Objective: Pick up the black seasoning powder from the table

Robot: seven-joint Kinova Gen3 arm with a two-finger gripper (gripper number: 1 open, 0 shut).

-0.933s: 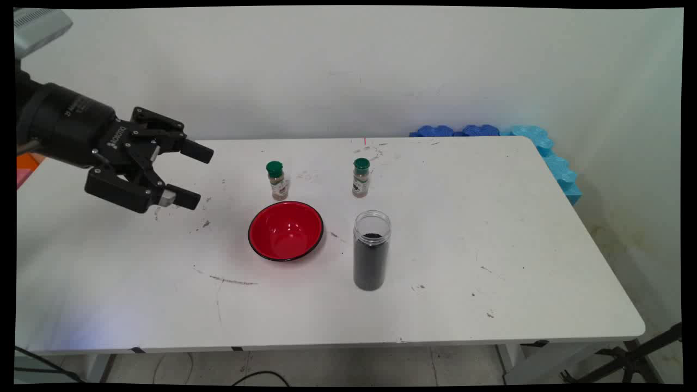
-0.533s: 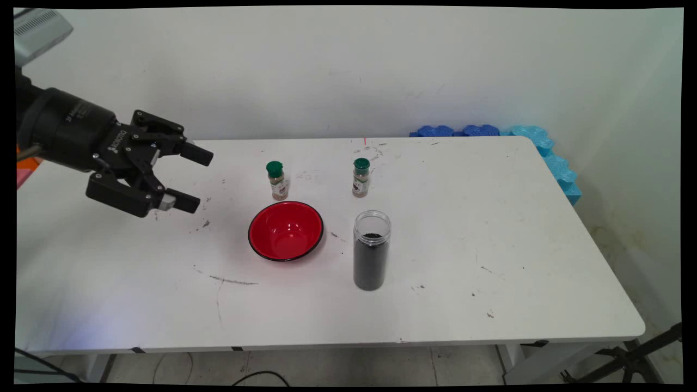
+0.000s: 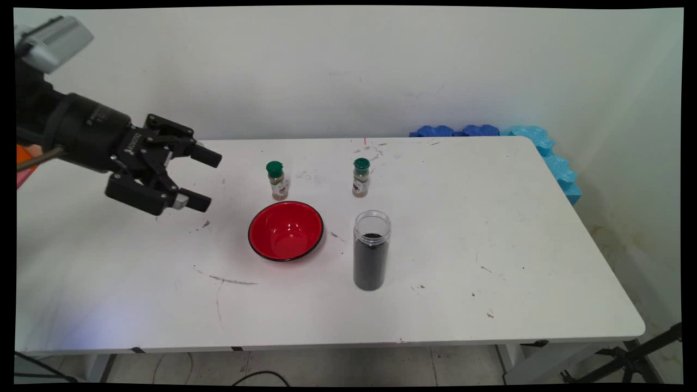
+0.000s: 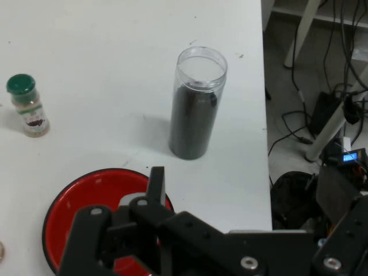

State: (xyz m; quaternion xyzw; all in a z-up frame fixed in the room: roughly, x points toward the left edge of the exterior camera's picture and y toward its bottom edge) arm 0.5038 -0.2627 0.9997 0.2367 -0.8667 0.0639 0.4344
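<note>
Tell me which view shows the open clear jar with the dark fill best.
Hand view: the clear jar stands close and large, its open mouth and dark fill level plain, on the white table near the edge. Main view shows the whole jar too, smaller, upright right of the red bowl.

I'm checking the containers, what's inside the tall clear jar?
The jar has no lid and holds a dark, nearly black fill up to just below its neck. What the fill is cannot be told; the bowl beside it looks empty.
</note>
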